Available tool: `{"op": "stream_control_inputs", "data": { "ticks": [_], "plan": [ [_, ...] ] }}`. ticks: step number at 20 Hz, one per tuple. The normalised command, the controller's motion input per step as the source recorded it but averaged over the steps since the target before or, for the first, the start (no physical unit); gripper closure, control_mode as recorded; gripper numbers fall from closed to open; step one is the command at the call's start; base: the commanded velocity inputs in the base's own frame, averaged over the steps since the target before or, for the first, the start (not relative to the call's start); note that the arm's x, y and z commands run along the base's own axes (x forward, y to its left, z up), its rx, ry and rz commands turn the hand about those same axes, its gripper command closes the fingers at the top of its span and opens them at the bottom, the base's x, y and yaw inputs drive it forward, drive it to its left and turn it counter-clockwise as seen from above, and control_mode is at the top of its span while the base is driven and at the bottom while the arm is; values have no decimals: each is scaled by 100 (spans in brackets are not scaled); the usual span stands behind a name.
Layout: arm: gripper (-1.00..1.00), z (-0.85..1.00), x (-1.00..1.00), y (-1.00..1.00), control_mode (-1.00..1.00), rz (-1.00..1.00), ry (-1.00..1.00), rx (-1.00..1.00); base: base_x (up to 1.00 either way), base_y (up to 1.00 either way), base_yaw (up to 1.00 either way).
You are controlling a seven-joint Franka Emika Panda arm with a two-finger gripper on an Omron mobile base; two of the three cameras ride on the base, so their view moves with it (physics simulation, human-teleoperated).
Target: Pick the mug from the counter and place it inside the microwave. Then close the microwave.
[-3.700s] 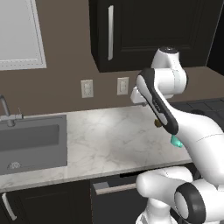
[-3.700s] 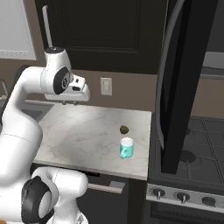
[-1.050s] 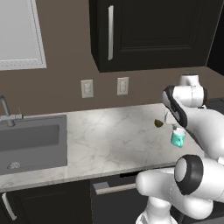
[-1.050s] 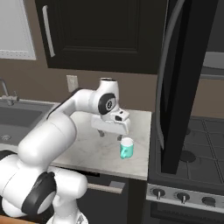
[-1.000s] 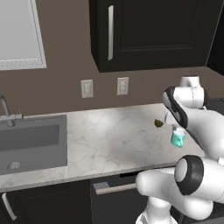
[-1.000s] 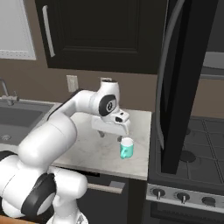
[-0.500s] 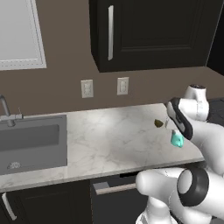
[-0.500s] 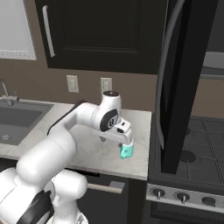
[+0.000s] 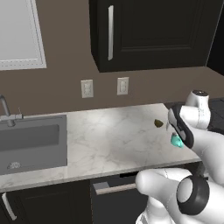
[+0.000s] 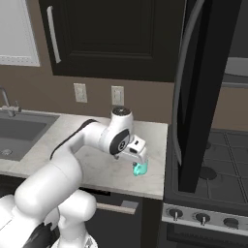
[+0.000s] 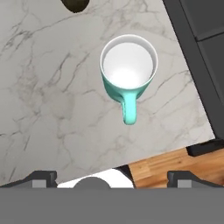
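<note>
The teal mug stands upright on the marble counter, white inside, with its handle pointing toward the counter's front edge. It sits near the counter's right end, close to the stove side. My gripper hangs just above the mug and points down at it. In the hand view the gripper is open, its fingertips far apart with nothing between them. The microwave's dark door with its curved handle stands open, edge-on, to the right of the mug.
A small olive-brown lump lies just behind the mug. The grey sink is at the counter's left. A black stovetop adjoins the counter's right edge. Dark wall cabinets hang above. A dishwasher under the counter is shut.
The arm has swung right along the counter and come down over the mug. The jaws have stayed open and the mug has not moved.
</note>
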Motion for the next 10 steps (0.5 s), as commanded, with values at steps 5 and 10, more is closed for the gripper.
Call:
{"op": "stream_control_inputs", "data": {
  "ticks": [5, 10],
  "plan": [
    [-100, -8, 8, -24, -100, -2, 0, 0, 0, 0, 0],
    [-100, -3, 0, -19, -100, -1, 0, 0, 0, 0, 0]
  ]
}}
